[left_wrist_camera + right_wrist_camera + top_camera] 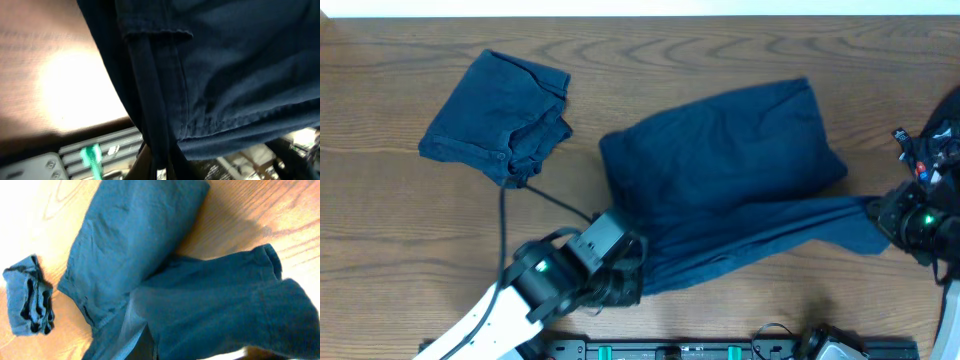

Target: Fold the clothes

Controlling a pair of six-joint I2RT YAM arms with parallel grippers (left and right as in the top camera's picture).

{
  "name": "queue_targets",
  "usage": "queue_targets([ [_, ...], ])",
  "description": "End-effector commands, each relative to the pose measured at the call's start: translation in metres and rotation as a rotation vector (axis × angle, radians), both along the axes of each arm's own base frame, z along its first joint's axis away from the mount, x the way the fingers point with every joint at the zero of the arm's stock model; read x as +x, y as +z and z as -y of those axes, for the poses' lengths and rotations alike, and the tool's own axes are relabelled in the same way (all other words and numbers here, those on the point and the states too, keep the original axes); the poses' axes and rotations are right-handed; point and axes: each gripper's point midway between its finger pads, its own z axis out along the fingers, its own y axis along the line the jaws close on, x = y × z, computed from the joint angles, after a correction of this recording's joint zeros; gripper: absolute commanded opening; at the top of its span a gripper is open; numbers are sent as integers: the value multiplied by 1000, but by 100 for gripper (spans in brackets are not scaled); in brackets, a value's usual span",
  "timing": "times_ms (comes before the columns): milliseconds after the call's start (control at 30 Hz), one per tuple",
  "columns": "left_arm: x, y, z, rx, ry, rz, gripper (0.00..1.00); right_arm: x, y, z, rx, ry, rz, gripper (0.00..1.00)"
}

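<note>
A pair of dark navy shorts (730,150) lies spread across the middle of the wooden table, its near edge pulled taut between my two grippers. My left gripper (625,280) is shut on the shorts' lower left edge; in the left wrist view the fabric (210,65) hangs out of the jaws (159,170). My right gripper (890,215) is shut on the right end; in the right wrist view the cloth (215,310) covers the jaws (150,347). A second pair of shorts (500,118), folded, lies at the back left and also shows in the right wrist view (27,297).
The wooden table (380,230) extends left and front. A black cable (535,195) on my left arm loops up near the folded pair. A rail with green parts (670,350) lines the front edge. Dark equipment (940,130) stands at the right edge.
</note>
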Motion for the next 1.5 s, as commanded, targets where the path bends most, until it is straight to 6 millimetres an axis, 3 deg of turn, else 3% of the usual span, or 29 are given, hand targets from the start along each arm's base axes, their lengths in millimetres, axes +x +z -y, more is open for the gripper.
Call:
queue_targets([
  [0, -9, 1, -17, 48, -31, 34, 6, -7, 14, 11, -104, -30, 49, 1],
  [100, -1, 4, -20, 51, -17, 89, 6, -5, 14, 14, -100, -67, 51, 1],
  [267, 42, 9, -5, 57, -54, 309, 6, 20, 11, 23, -71, -92, 61, 1],
  [367, 71, 9, -2, 120, -94, 449, 6, 54, 11, 22, -31, -45, 117, 1],
  [467, 103, 2, -23, 318, -52, 570, 6, 93, 13, 9, 29, 59, 195, 1],
  [567, 123, 1, -40, 459, -3, 647, 6, 129, 11, 2, 47, 127, 258, 1],
  [767, 163, 5, -49, 570, 88, 763, 6, 199, 1, -7, 10, 216, 377, 1],
  [967, 194, -11, -56, 640, 94, 771, 6, 245, -43, -20, 52, 238, 356, 1],
  [1267, 240, -41, -69, 682, 168, 766, 7, 279, -109, -27, 82, 254, 295, 1],
  [1333, 249, -46, -72, 682, 190, 772, 13, 282, -120, -27, 87, 254, 280, 1],
  [1400, 257, -50, -75, 681, 216, 777, 33, 283, -129, -26, 87, 250, 264, 7],
  [1467, 266, -50, -80, 675, 254, 788, 77, 284, -133, -25, 77, 261, 263, 23],
])
